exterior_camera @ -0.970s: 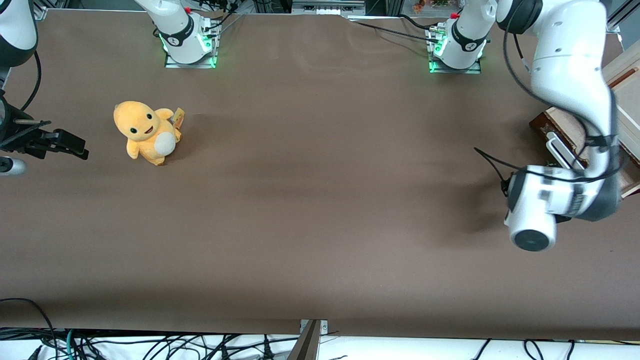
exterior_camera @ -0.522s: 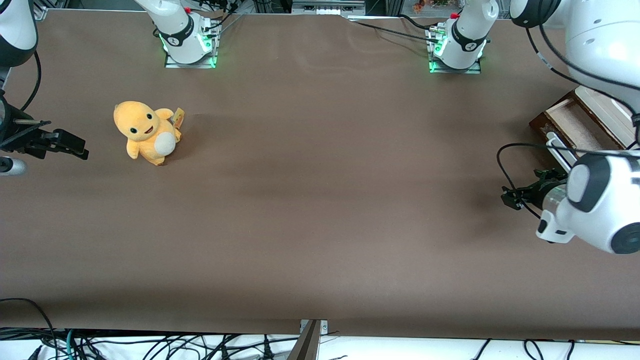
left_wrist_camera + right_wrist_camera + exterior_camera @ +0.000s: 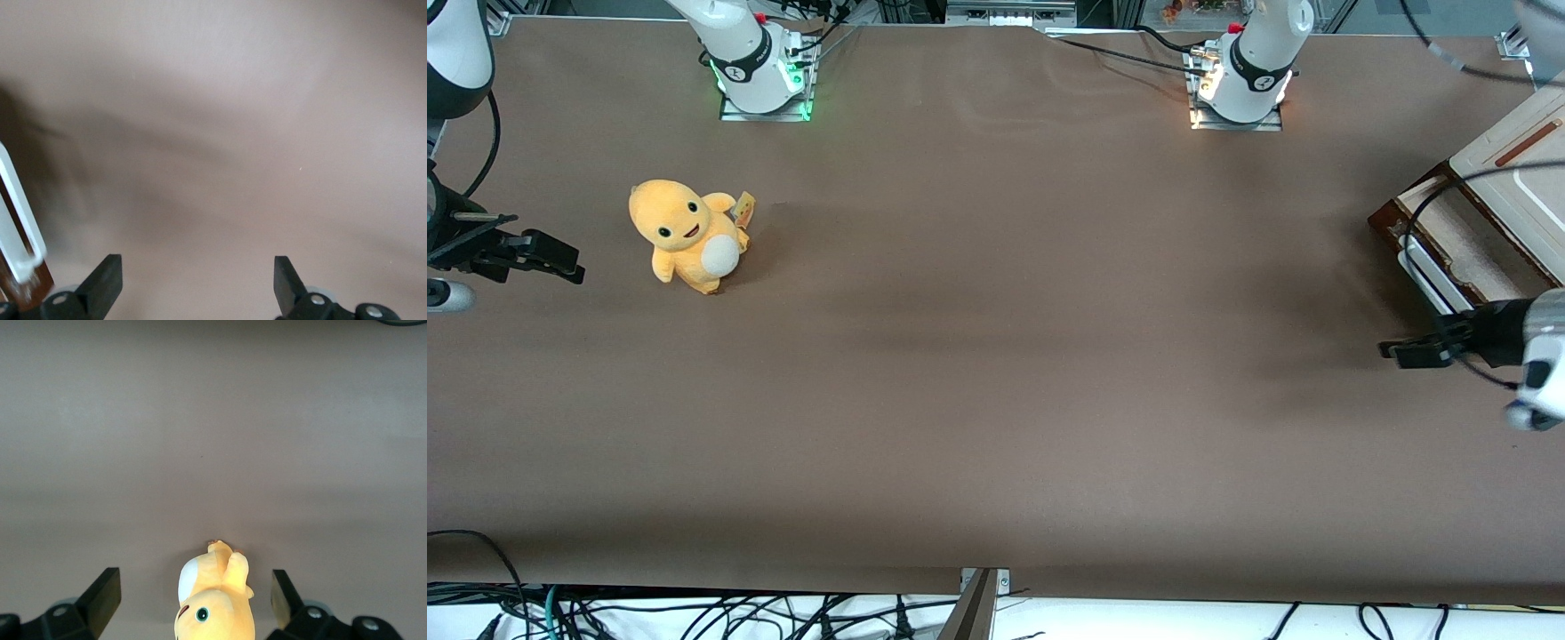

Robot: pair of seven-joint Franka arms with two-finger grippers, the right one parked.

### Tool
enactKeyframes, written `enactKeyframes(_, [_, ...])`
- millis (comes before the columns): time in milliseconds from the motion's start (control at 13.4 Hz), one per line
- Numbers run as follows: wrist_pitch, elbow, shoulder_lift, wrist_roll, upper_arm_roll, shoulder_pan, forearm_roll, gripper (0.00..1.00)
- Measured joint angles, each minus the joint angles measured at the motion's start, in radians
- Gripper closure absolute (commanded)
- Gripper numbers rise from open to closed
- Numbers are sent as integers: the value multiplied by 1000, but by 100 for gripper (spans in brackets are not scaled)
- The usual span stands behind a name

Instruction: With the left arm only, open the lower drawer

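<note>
The lower drawer point(image 3: 1463, 238) stands pulled out of its cabinet at the working arm's end of the table, with its pale inside showing. Its white bar handle point(image 3: 1424, 269) runs along the dark brown front. My left arm's gripper point(image 3: 1405, 353) hovers over bare table, nearer to the front camera than the handle and apart from it. In the left wrist view the gripper point(image 3: 198, 283) is open, with only table between its black fingertips point(image 3: 103, 283). The handle point(image 3: 17, 213) shows off to one side of them.
The cream panel with a brown stripe point(image 3: 1516, 164) tops the cabinet above the drawer. A yellow plush toy point(image 3: 685, 236) sits toward the parked arm's end of the table. Two arm bases point(image 3: 1240, 80) are mounted along the table edge farthest from the front camera.
My left arm has swung off the drawer toward the table's end, uncovering it. The gripper has risen higher above the table. The light at its base went from green to pale.
</note>
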Motion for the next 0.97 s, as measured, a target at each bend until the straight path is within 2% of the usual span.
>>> enactKeyframes(149, [113, -206, -167, 152, 37, -14, 4, 0])
enactKeyframes(299, [134, -313, -283, 261, 72, -47, 29, 0])
enactKeyframes(522, [136, -349, -343, 289, 70, -129, 109, 0])
enactKeyframes(970, [140, -353, -366, 318, 67, -164, 115, 0])
